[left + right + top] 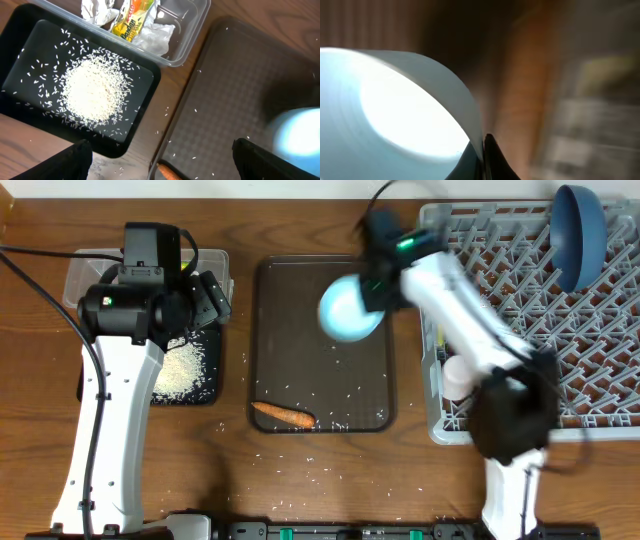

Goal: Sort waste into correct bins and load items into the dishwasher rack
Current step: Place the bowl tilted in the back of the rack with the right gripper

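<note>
My right gripper [375,285] is shut on the rim of the pale blue bowl [349,310] and holds it above the brown serving tray [268,330]; the bowl fills the left half of the right wrist view [395,110], pinched between the fingers [484,155]. My left gripper [162,162] is open and empty over the black tray [20,40], which holds a rice pile [95,90]. The clear tub [192,30] holds tissues [97,10] and the yellow-green wrapper [131,20]. The carrot [283,415] lies on the serving tray. The dark blue plate [578,235] stands in the grey rack [600,330].
Loose rice grains [300,465] lie on the serving tray and on the wooden table in front of it. A white-pink cup [458,375] stands at the rack's left edge. Cables run along the table's far left.
</note>
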Tool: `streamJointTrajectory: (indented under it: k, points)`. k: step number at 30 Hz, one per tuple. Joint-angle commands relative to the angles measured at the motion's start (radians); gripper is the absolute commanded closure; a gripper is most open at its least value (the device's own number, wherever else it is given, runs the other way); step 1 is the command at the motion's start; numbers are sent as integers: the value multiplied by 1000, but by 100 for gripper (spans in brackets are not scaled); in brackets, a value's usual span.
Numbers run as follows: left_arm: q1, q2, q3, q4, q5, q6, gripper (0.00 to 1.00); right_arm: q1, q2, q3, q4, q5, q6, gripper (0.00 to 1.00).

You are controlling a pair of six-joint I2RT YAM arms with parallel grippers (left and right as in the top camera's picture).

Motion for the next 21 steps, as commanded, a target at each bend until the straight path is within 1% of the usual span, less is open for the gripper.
streamJointTrajectory:
  k: [1, 5, 9, 12, 18, 21]
  points:
    - [4, 4, 3, -2, -8, 2, 8, -63, -202, 59, 9, 375, 53, 99]
    - [4, 4, 3, -2, -8, 2, 7, -114, -270, 58, 19, 748, 92, 99]
    - [4, 4, 3, -2, -8, 2, 6, -145, -256, 53, 5, 985, 92, 99]
    - [4, 4, 3, -2, -8, 2, 6, -153, -222, 52, 14, 1066, 60, 99]
    - [4, 4, 3, -2, -8, 2, 5, -154, -122, 52, 83, 1147, -131, 99]
    - [4, 4, 3, -2, -8, 2, 5, -152, -61, 52, 96, 1221, -172, 99]
